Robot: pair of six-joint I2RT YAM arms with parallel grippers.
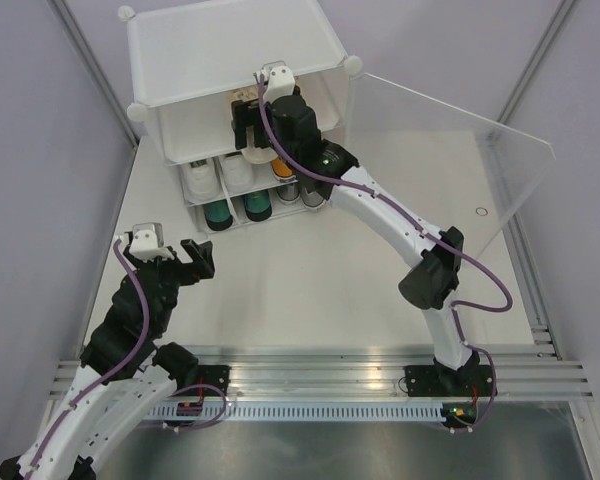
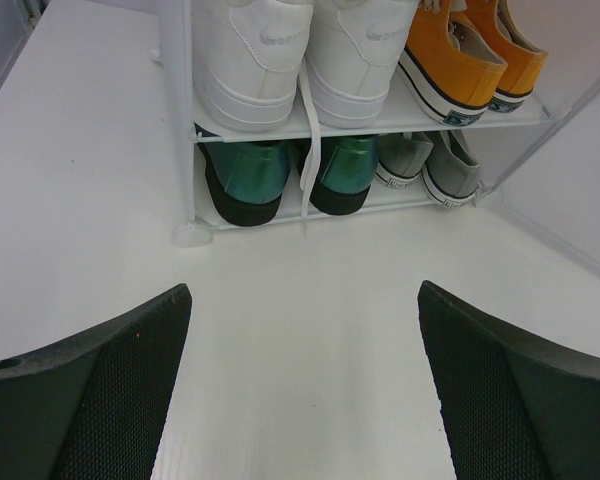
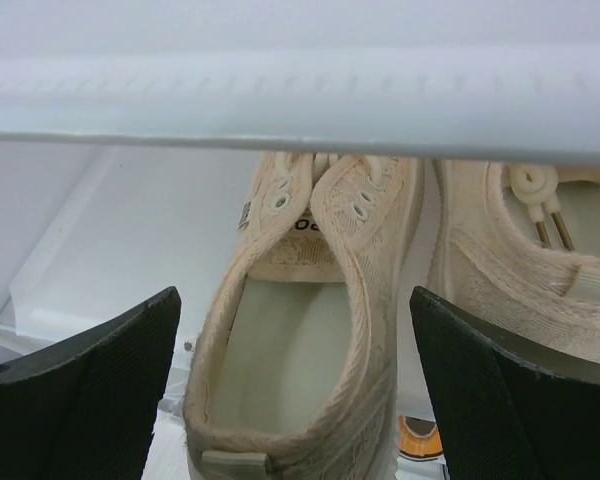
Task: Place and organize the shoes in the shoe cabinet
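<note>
The shoe cabinet stands at the back of the table. My right gripper reaches into its top tier and is open. A beige shoe lies heel-first between its fingers, with a gap on each side. The second beige shoe lies just to its right. On the middle shelf are a white pair and an orange pair. The bottom shelf holds a dark green pair and a grey pair. My left gripper hovers open over the bare table in front of the cabinet, holding nothing.
The clear door panel is swung open to the cabinet's right, beside my right arm. A white lace hangs from the middle shelf down over the green shoes. The cabinet's top front rail crosses just above my right gripper.
</note>
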